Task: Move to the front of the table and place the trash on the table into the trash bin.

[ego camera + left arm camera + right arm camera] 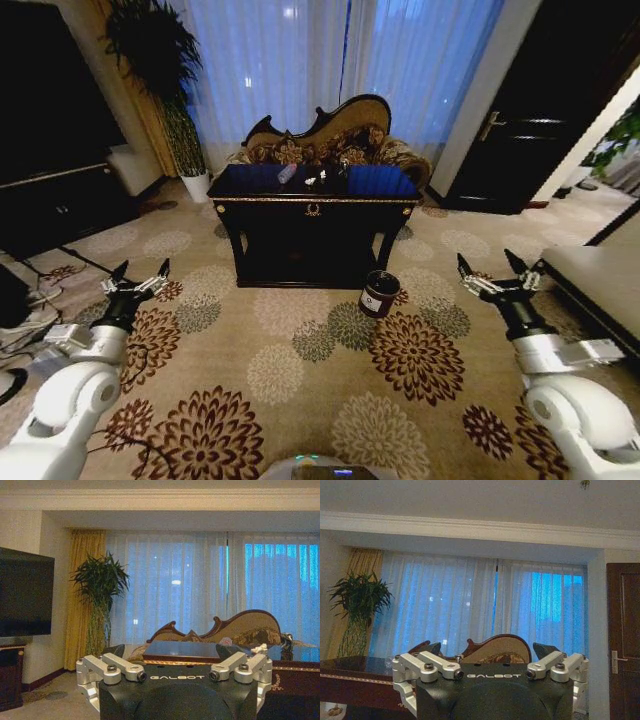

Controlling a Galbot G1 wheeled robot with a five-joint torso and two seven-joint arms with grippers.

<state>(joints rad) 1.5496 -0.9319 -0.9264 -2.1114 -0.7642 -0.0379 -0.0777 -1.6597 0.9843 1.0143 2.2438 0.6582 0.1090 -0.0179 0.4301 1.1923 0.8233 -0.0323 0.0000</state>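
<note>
Head view shows both hands, left hand (pixel 140 272) and right hand (pixel 492 267), spread wide and empty; the bottle (pixel 287 174) on the worktop (pixel 312 208) looks light, slippery; grip mid-body.

1 table (pixel 313 210), 1 bottle (pixel 287 174), 1 trash bin (pixel 379 293), 1 sofa (pixel 330 140), 2 grippers: left (pixel 140 273), right (pixel 492 267).

Glossy black wood tabletop (pixel 350 182) with gold trim; clear plastic bottle (pixel 287 174); shiny black bin (pixel 379 293); patterned pile carpet (pixel 300 380); sheer cloth curtains (pixel 330 60).
</note>
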